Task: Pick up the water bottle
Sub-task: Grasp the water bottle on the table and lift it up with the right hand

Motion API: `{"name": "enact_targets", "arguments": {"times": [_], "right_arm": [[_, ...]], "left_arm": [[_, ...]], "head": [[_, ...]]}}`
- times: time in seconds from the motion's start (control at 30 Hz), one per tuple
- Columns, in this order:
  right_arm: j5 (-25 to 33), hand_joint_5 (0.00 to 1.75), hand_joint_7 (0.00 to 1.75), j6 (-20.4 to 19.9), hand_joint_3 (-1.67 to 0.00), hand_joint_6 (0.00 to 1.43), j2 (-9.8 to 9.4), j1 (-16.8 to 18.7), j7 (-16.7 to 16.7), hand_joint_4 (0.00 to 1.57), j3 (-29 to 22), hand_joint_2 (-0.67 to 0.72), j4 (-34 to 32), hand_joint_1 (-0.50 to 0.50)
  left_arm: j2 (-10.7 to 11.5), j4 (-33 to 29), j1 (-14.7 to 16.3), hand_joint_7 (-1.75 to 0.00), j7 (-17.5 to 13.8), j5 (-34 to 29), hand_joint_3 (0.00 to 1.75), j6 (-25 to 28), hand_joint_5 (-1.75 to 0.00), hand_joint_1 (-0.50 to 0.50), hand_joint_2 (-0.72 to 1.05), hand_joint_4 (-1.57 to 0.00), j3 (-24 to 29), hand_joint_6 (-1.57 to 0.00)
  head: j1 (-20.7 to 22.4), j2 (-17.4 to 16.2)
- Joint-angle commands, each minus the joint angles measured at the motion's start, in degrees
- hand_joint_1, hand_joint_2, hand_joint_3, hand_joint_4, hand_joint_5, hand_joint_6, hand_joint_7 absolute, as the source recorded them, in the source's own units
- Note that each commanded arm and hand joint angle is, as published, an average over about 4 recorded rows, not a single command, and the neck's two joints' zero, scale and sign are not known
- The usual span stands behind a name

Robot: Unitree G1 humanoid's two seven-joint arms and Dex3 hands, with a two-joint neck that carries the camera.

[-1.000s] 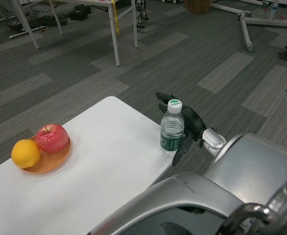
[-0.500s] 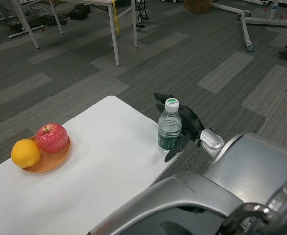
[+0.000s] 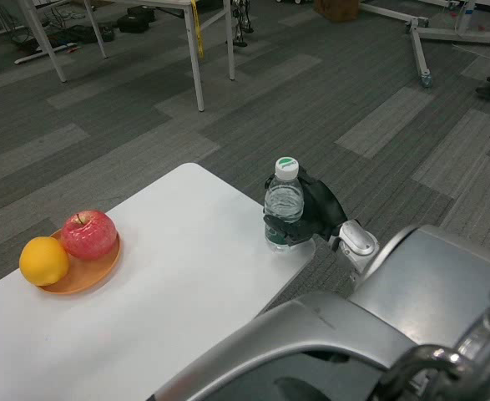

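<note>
Smooth white table (image 3: 178, 292) carries a ribbed clear plastic water bottle (image 3: 283, 206), gripped by the right hand (image 3: 307, 219).

right hand (image 3: 311, 219): black, many-fingered | wrist: white-grey joint | forearms: smooth silver shells
</note>
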Motion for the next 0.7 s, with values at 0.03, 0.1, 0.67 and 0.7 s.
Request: {"name": "enact_targets", "arguments": {"times": [0.03,0.1,0.67,0.7], "right_arm": [[0.22,1.41,1.54,-0.24,-1.43,0.84,0.48,-0.53,-0.17,1.38,-0.35,-0.45,0.18,-0.1],[0.2,1.26,1.43,-0.28,-1.49,1.01,0.46,-0.53,-0.17,1.56,-0.04,-0.46,0.01,-0.08],[-0.13,1.07,1.26,-0.28,-1.51,0.81,-2.29,-5.04,-2.52,1.48,4.35,-0.49,-11.51,-0.01],[-0.13,1.07,1.26,-0.28,-1.53,0.8,-3.3,-5.72,-3.56,1.48,5.8,-0.51,-11.84,0.0]], "left_arm": [[0.4,-0.18,-0.08,0.0,-0.16,-0.02,0.07,-0.2,-0.1,-0.5,-0.19,0.0,0.35,0.0],[0.4,-0.18,-0.08,0.0,-0.16,-0.02,0.04,-0.2,-0.1,-0.5,-0.19,0.0,0.35,0.0],[0.33,-0.29,0.0,0.0,-0.16,-0.02,0.07,-0.2,-0.1,-0.5,-0.19,0.0,0.35,0.0],[0.31,-0.34,0.05,0.0,-0.16,-0.02,0.04,-0.2,-0.1,-0.5,-0.19,0.0,0.35,0.0]], "head": [[0.0,0.0],[0.0,0.0],[3.75,1.15],[4.81,1.63]]}}
